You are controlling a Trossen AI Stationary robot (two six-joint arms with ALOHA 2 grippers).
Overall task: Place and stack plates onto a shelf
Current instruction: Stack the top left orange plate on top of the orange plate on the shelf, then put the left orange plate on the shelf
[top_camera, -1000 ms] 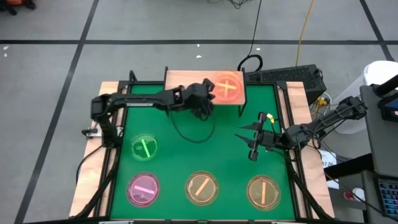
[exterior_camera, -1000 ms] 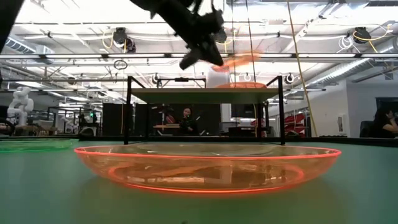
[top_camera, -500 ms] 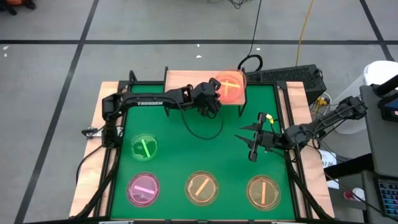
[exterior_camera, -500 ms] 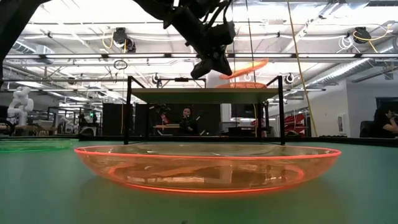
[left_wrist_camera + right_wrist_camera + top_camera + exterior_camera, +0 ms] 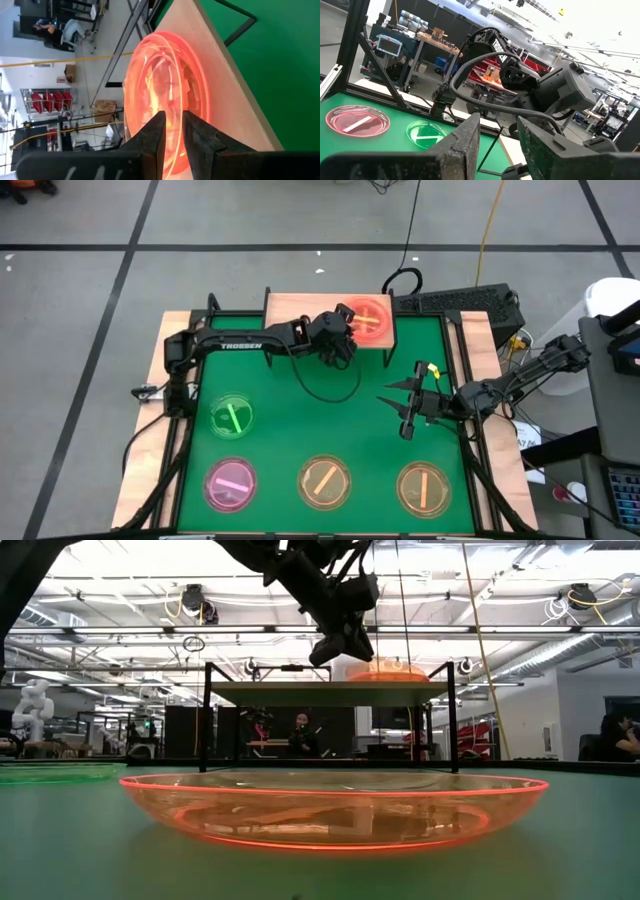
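On the green mat (image 5: pixel 330 410) we see four plates (image 5: pixel 325 482) in front of the shelf (image 5: pixel 300 308). Our left gripper (image 5: pixel 171 131) pinches the rim of a red plate (image 5: pixel 368 320) on the shelf's right end; our right gripper (image 5: pixel 398 406) waits open over the mat.

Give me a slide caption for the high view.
Left pincer holds a red plate over the shelf; right pincer waits.
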